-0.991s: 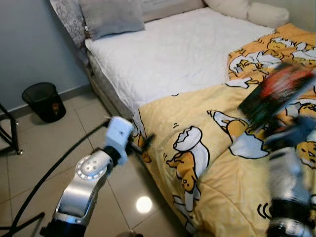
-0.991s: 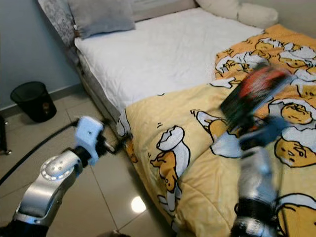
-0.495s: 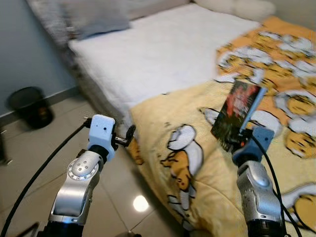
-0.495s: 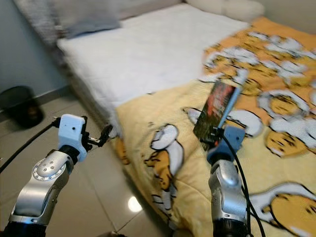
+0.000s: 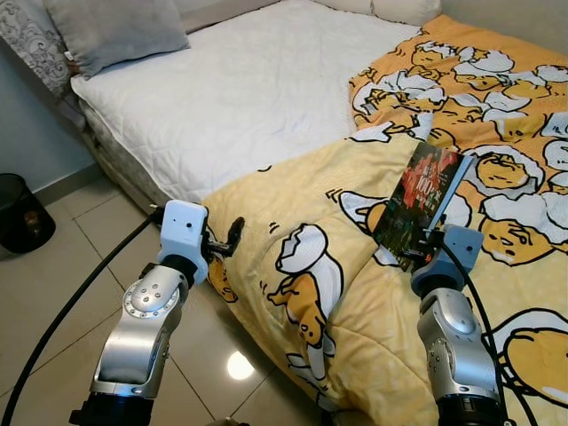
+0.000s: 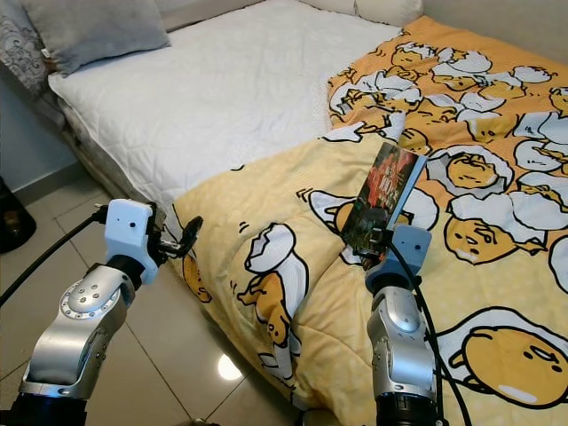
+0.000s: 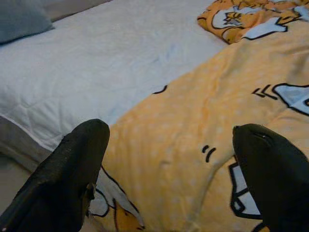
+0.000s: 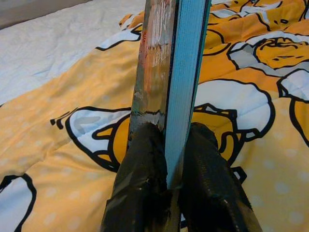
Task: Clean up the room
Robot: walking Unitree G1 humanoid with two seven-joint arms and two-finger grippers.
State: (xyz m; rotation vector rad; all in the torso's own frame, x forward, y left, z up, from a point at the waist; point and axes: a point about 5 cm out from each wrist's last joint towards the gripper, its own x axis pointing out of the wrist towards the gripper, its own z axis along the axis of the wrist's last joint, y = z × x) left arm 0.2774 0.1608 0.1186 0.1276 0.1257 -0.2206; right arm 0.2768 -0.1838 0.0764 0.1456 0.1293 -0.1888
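Holding a book (image 5: 421, 201) upright by its bottom edge, the right gripper (image 5: 424, 246) has its 2 black fingers (image 8: 140, 183) clenched on the lowest strip of the cover and the blue page block, well above the yellow cartoon duvet (image 5: 337, 231). The book leans toward 1 o'clock in the head views, so nearly all its weight sits above the grasp; I judge the main risk is that it pivots or slips out between the fingers if the arm swings or the robot turns, landing back on the bed (image 5: 240, 89) or off its edge onto the tiled floor (image 5: 53, 293). The glossy cover would make that slide easier.

The left gripper (image 5: 228, 243) hovers at about 9 o'clock from the book, just off the bed's corner, its fingers (image 7: 72, 169) released and spread wide with nothing between them. A black cable (image 5: 80, 311) trails from that arm over the floor and could snag during walking. A dark waste bin (image 5: 19, 213) stands at far 9 o'clock; a grey pillow (image 5: 106, 31) lies at 11 o'clock.
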